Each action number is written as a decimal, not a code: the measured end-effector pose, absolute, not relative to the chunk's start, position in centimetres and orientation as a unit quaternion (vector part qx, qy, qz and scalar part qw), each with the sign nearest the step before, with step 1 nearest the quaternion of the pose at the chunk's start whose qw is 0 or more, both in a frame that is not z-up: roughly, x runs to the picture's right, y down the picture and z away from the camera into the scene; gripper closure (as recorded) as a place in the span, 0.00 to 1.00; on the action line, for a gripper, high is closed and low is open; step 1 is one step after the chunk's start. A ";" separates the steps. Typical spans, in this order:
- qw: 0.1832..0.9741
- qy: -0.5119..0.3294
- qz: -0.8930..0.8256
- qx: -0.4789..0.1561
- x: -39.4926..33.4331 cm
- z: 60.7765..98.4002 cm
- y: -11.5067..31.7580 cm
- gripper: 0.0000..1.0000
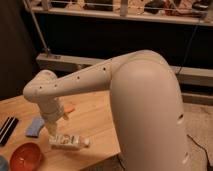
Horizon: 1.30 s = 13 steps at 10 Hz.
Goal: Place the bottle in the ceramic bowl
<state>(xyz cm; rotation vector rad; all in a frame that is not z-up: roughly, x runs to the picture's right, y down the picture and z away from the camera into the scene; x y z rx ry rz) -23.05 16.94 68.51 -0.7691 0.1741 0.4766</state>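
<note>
Grasping is the step in hand, I judge: the two-finger gripper (54,131) hangs with jaws spread wide just over the bowl-side end of the small clear plastic bottle with a white label (70,142). The bottle lies on its side on the wooden table (95,125), near the shallow glossy orange-red ceramic bowl (24,156). Better to centre over the bottle's middle, straddling its width, before closing. Whether the gripper touches the bottle is unclear, and the bowl runs off the bottom edge.
</note>
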 end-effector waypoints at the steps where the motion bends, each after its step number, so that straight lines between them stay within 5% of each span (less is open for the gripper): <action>1: 0.898 0.080 0.222 -0.372 -23.1 68.4 17.2 0.35; 13: 0.932 0.040 0.109 -0.343 -23.9 69.0 24.3 0.35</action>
